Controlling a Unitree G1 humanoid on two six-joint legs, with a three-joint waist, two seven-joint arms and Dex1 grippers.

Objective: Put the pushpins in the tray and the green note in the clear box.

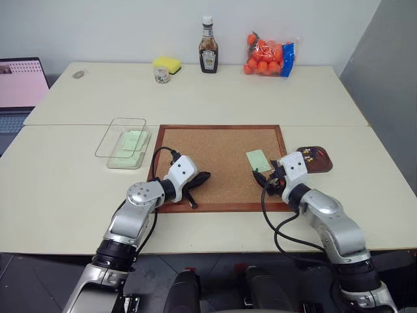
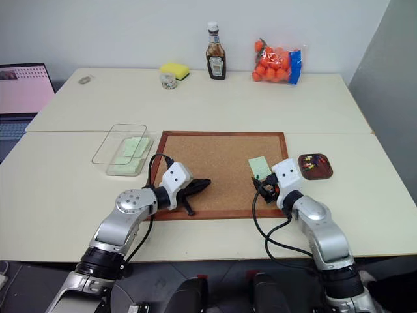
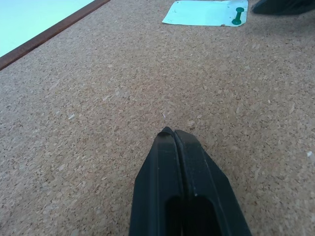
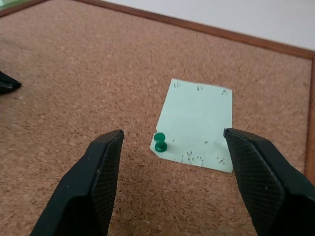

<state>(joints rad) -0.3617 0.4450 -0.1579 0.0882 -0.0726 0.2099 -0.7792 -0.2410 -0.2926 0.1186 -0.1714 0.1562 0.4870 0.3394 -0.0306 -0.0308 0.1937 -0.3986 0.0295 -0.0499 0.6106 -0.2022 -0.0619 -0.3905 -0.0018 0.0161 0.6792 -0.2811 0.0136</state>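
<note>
Right end effector (image 4: 170, 162) hangs wide open, empty, straddling the green pushpin (image 4: 160, 142) at the green note (image 4: 197, 125)'s seven o'clock corner; left end effector (image 3: 179, 147) is shut, empty. Centre, then pinch the pin's head squarely.

An office-like test room is showing here: two plain cream tables (image 1: 195, 98) are standing pushed together against a bare white wall, with a laptop (image 1: 19, 88) sitting open at the left edge. A wood-framed corkboard (image 1: 221, 163) is lying flat on the near table (office gear, not kitchenware). Along the far side, unrelated props are standing in a row: a sauce bottle (image 1: 208, 47), a yellow sponge (image 1: 167, 64) and a bag of oranges (image 1: 270, 57), suggesting a staged robotics workspace.
</note>
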